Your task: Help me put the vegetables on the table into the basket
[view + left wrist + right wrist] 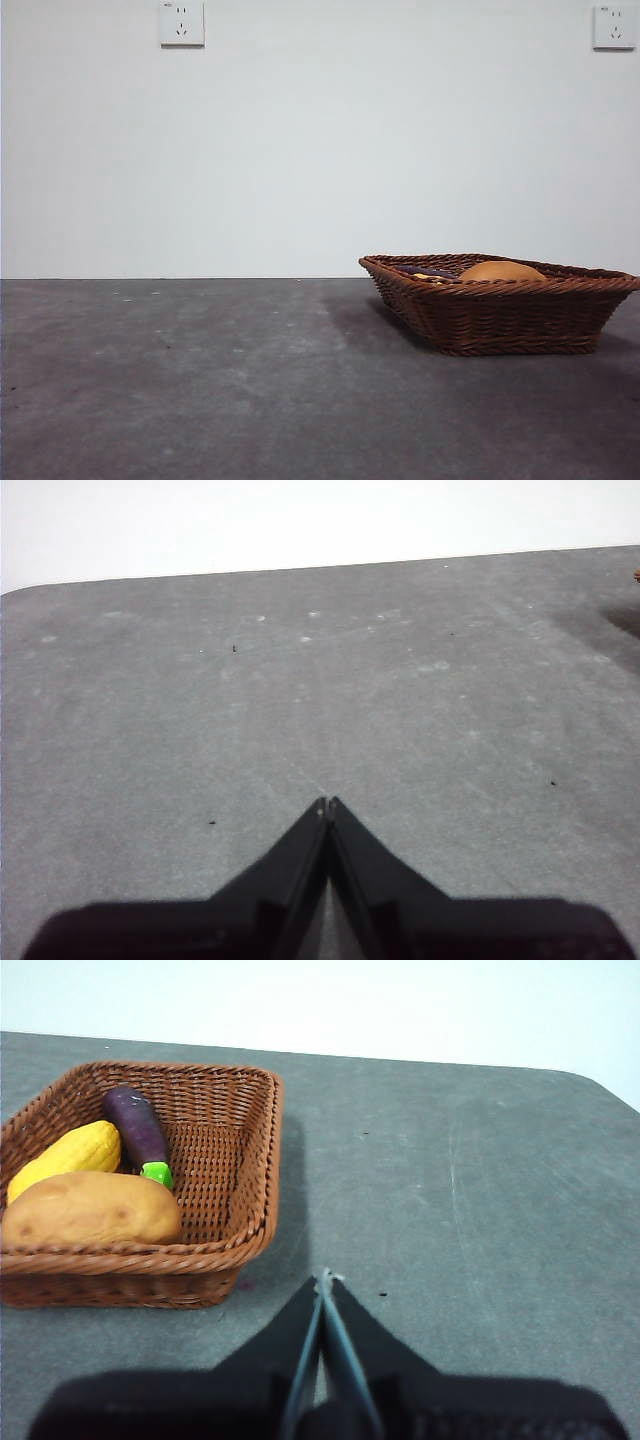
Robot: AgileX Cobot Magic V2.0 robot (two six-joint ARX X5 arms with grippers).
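Brown woven wicker forms the shallow rectangular basket (215,1175), set on the dark grey matte table (450,1210). Inside are counted one yellow corn cob (70,1157), one dark purple eggplant (138,1130) with a green stem, and one brown potato (90,1210). All look firm and light, best gripped mid-body. The right gripper (325,1280) and left gripper (327,805) are seen closed, empty.

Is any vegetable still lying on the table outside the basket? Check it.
No: the corn, eggplant and potato all lie inside the basket, as the right wrist view shows.
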